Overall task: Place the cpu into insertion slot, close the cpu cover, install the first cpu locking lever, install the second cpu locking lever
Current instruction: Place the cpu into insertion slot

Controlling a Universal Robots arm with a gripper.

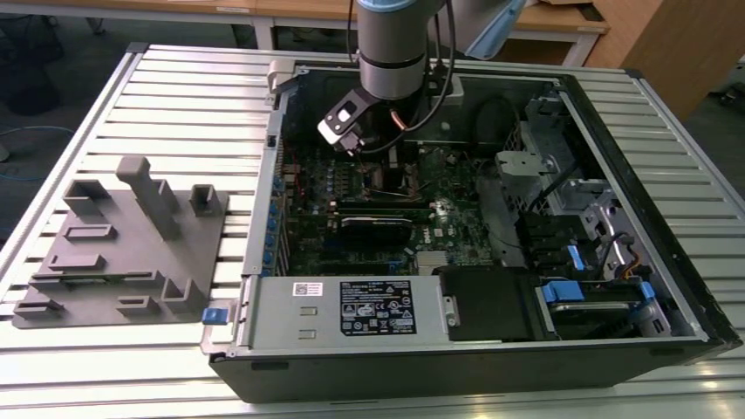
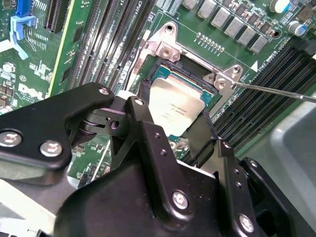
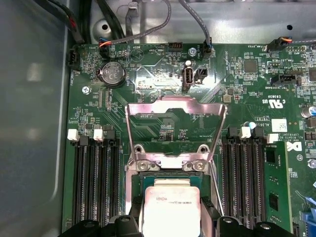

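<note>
The cpu is a silvery square chip, and my gripper is shut on it between black fingers. It hangs slightly tilted just above the insertion slot, a dark square socket with a metal rim. In the first wrist view the cpu covers most of the insertion slot. The cpu cover is flipped open beyond the socket, its window showing green board. A thin locking lever sticks out to one side. In the exterior view my gripper reaches down into the open computer case over the motherboard.
Long black memory slots flank the socket on both sides. A black card, a silver power supply and drive bays fill the case. Cables run near the arm. A grey fixture plate lies at the exterior view's left.
</note>
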